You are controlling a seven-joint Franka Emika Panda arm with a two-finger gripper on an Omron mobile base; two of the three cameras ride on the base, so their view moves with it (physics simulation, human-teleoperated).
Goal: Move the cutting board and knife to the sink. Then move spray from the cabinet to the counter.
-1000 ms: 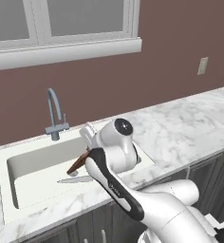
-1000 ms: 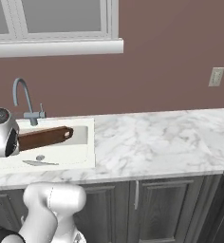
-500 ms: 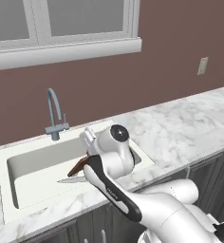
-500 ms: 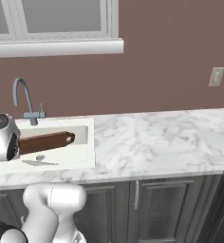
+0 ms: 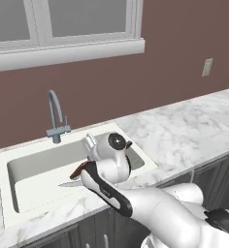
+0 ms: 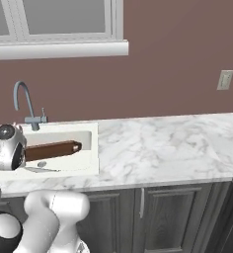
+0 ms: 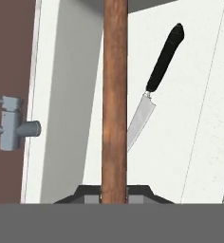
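Fingers clamped on cutting board edge-on above sink, knife lying on basin floor.

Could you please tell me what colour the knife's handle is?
Black; the knife shows best in the hand view.

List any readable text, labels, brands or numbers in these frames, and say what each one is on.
None: the faint lettering on the robot arm's black panel is too blurred to read.
The cutting board held edge-on in the gripper is plain wood.
The knife in the sink has no mark on its blade or handle.
The wall outlet, faucet and marble counter are blank too.
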